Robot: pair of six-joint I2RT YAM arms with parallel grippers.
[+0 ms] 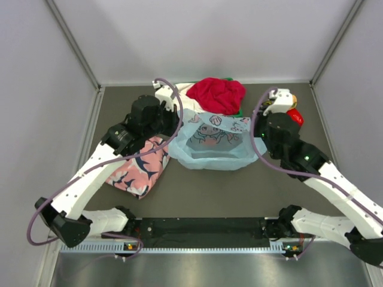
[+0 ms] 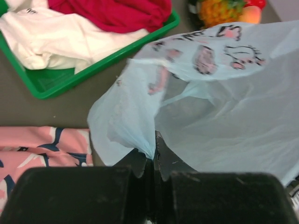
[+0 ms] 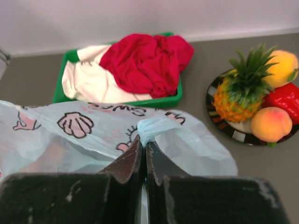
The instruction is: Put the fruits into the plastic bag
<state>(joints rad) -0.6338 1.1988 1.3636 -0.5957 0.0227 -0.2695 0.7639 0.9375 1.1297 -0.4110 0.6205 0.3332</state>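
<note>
The light-blue plastic bag (image 1: 210, 143) hangs open between both arms, above the table. My left gripper (image 2: 153, 150) is shut on the bag's (image 2: 224, 116) bunched left edge. My right gripper (image 3: 142, 142) is shut on a twisted handle of the bag (image 3: 187, 140) at its right side. The fruits sit on a striped plate (image 3: 223, 127) to the right: a pineapple (image 3: 236, 95), a yellow-orange mango (image 3: 280, 67), a peach (image 3: 271, 124) and a glossy red fruit (image 3: 287, 99). From above only the red fruit (image 1: 295, 116) and a bit of yellow fruit show past the right arm.
A green tray (image 3: 161, 101) of red (image 1: 216, 94) and white clothes stands at the back, just behind the bag. A pink cloth with navy print (image 1: 139, 167) lies left of the bag under the left arm. Grey walls close in the table's sides.
</note>
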